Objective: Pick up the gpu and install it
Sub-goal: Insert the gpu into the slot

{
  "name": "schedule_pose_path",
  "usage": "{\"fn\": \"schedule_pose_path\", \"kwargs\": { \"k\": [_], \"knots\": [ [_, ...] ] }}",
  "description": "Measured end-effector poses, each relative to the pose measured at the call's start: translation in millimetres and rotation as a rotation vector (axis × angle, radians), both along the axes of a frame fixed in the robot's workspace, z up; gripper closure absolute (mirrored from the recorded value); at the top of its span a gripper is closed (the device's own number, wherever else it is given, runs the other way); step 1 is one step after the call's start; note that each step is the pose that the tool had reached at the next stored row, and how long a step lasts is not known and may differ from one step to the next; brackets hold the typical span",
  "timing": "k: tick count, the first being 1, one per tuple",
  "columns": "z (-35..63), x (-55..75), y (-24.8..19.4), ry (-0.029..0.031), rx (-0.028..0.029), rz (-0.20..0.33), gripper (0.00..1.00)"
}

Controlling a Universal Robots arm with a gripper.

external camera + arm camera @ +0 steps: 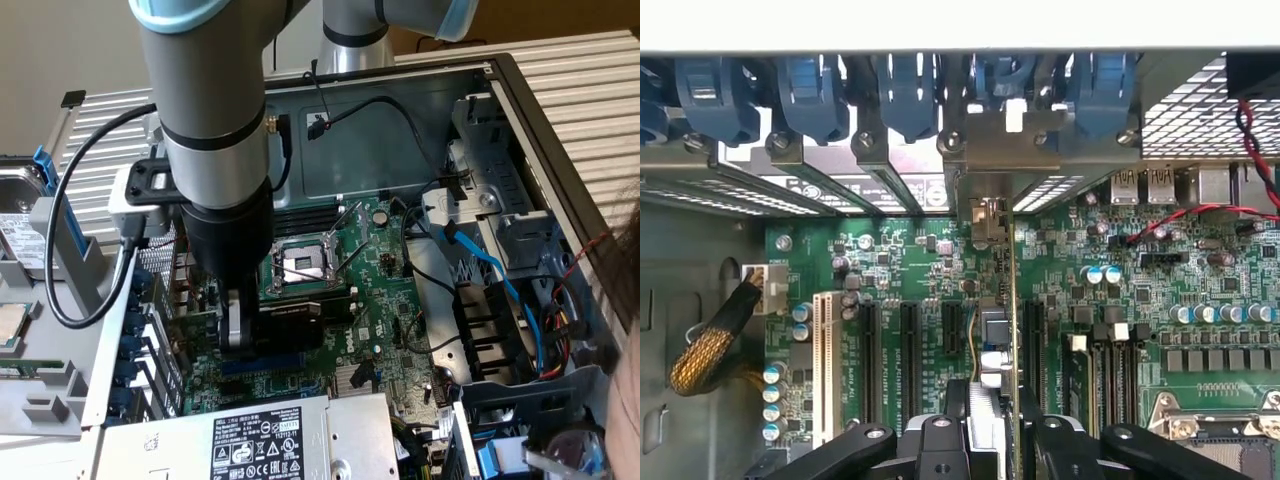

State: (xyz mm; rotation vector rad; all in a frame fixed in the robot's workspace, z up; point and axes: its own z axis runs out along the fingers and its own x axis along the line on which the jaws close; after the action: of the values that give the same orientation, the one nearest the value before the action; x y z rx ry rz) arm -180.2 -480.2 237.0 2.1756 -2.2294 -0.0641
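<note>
Your pincer was clenched on the gpu, which stood on edge between its fingers. The card's long axis ran straight ahead of the pincer, parallel with the black slots on the motherboard, and its metal bracket lay at the far end by the case's rear openings. You could not tell whether its lower edge sat in a slot beneath the pincer.
</note>
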Motion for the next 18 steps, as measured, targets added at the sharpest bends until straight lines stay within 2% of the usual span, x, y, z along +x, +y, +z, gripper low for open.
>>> {"fn": "schedule_pose_path", "kwargs": {
  "k": [4,18],
  "knots": [
    [-1.8,-2.0,0.1,-0.0023,0.0004,0.0,0.71],
    [-1.8,-2.4,0.9,-0.0027,0.0007,-0.01,0.71]
  ]
}}
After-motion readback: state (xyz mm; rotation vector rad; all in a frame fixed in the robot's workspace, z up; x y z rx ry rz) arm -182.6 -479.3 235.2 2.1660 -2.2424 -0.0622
